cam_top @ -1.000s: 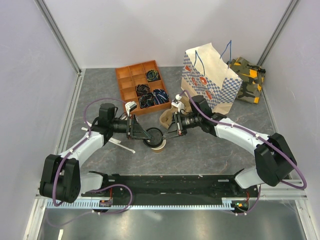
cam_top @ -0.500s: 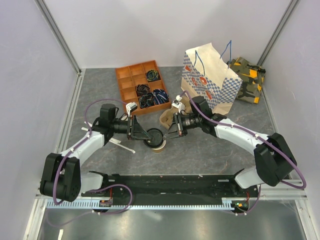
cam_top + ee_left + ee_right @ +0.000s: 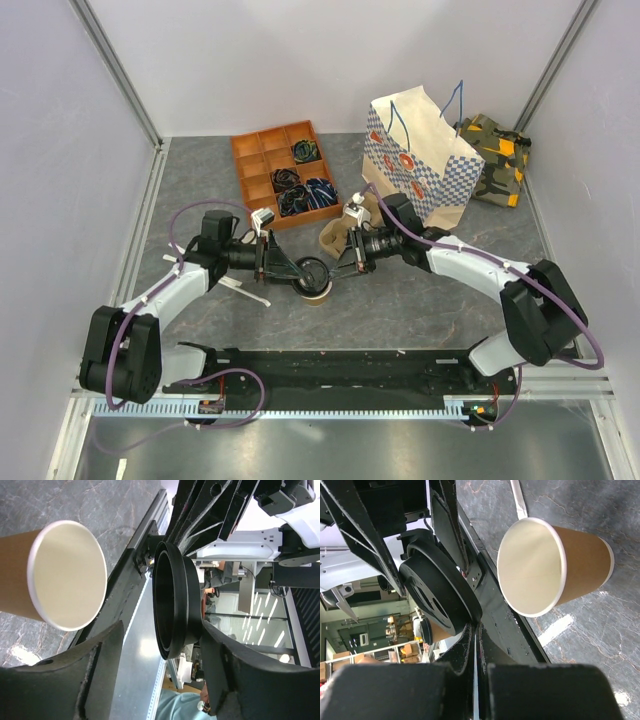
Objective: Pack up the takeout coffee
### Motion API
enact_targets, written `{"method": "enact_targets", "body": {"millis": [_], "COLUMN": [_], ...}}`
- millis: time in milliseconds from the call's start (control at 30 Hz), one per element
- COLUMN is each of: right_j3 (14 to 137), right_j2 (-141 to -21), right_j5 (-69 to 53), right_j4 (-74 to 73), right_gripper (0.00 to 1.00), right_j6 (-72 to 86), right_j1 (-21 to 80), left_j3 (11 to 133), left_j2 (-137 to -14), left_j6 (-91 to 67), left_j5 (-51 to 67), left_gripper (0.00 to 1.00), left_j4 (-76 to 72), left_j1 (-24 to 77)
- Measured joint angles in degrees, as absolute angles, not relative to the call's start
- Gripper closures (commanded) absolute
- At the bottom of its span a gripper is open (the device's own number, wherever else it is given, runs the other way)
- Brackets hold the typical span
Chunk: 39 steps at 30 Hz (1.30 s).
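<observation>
takeout coffee is in two pieces right now. paper cup [image 3: 319,291] stands upright and open on the worktop [image 3: 420,300], in the middle between the two arms, brown outside, cream inside. black lid [image 3: 437,592] is in the air above the cup, clear of its rim and roughly level. in the top view it sits a bit toward the left arm's side of the cup.

right pincer [image 3: 473,636] is pressed together, pinching the lid's edge, fingers meeting right at the rim. left pincer [image 3: 159,642] is spread wide with a finger on either side of the lid. one finger is clearly off it, the other is close to the lid's edge, cannot tell if touching. both arms reach in low from opposite sides, pincers facing each other over the cup.

white strip [image 3: 245,291] lies flat on the worktop just left of the cup, partly under the left arm.

further back, an orange tray [image 3: 252,158] with compartments has dark bundled cords in several on its right side. paper bag [image 3: 415,150], blue check print and blue handles, stands upright with its top open at back right, just behind the right arm's wrist. camo pouch [image 3: 495,160] sits right beside the bag on its far side. brown crumpled thing [image 3: 333,238] lies on the worktop between tray and bag, close to the right wrist, cannot tell what it is.
</observation>
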State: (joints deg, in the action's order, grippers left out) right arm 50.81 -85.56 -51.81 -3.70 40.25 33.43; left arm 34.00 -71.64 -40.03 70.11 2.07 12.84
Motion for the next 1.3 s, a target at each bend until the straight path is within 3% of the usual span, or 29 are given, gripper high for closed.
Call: {"method": "enact_targets", "body": {"millis": [33, 133, 500, 867, 967, 1300], "right_j3": [50.81, 50.81, 53.87, 67.4, 68.79, 71.81], "right_j2": [-85.76, -86.11, -86.11, -89.08, -90.45, -94.76], "right_j5": [-51.81, -51.75, -46.09, -36.97, -35.97, -33.45], "right_j4": [-3.73, -4.01, -16.14, -34.0, -36.27, -39.99], "right_gripper": [1.0, 1.0, 1.0, 1.0, 1.0, 1.0], "right_j6": [40.25, 40.07, 32.8, 24.29, 23.66, 23.9], "right_j1": [33.41, 33.23, 33.1, 33.69, 34.63, 36.82], "left_j3": [34.02, 34.02, 34.02, 36.56, 37.04, 38.2], "left_j2": [-71.64, -71.53, -64.53, -54.96, -52.38, -50.98], "left_j6": [-39.66, -38.63, -35.07, -28.18, -25.74, -22.52], "left_j5": [69.87, 68.79, 63.0, 58.24, 56.53, 53.43], "left_gripper": [0.24, 0.22, 0.19, 0.23, 0.28, 0.29], "left_j4": [2.57, 4.43, 9.8, 15.99, 16.93, 17.91], "left_j1": [12.84, 12.82, 12.49, 11.64, 11.53, 11.25]}}
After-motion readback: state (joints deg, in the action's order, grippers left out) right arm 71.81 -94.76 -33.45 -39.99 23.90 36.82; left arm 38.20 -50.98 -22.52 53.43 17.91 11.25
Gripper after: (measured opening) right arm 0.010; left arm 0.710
